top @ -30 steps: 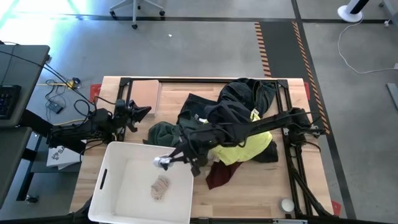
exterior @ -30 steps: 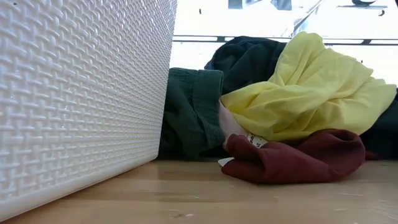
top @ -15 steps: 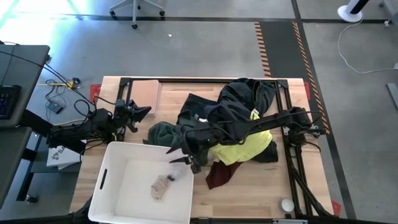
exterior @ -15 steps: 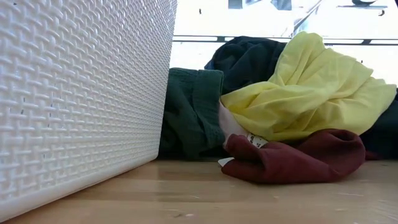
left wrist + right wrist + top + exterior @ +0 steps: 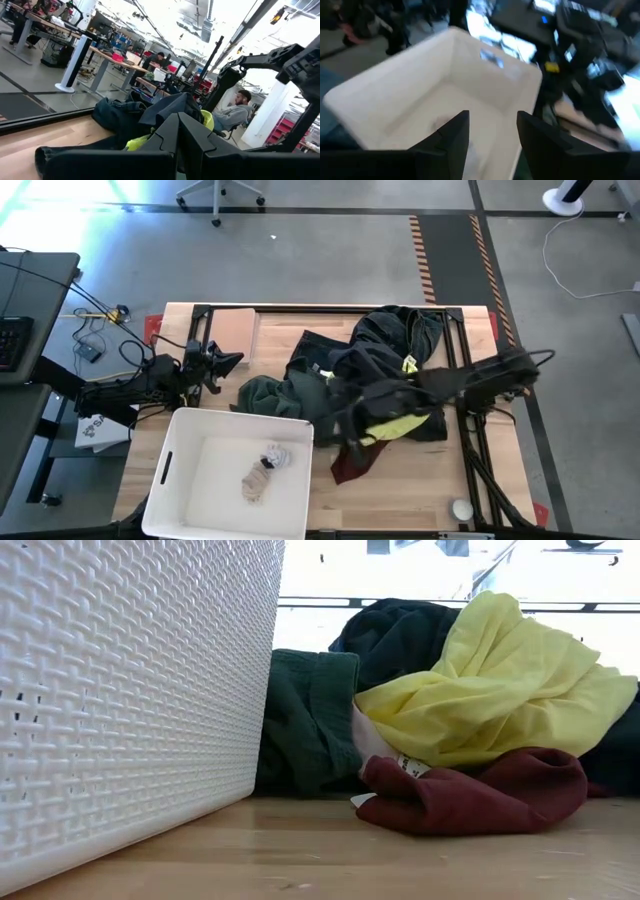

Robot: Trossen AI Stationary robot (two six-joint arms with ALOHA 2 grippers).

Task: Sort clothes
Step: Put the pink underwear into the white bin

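The clothes lie in a heap on the table's middle and right: a dark green garment, a yellow one, a maroon one and dark garments behind. Two small patterned socks lie on the floor of the white bin. My right gripper is open and empty, above the heap's near left side, just right of the bin. My left gripper is shut and empty at the table's left, beyond the bin.
The white bin fills the table's near left corner, and the green garment lies against its wall. A tan flat board lies at the far left. A small white round thing sits near the front right. Bare wood shows near the front edge.
My right gripper held a pale sock over the bin's far right corner and has let it go. The sock has fallen into the bin beside the other one. The gripper has then swung quickly toward the table's right, back over the heap.
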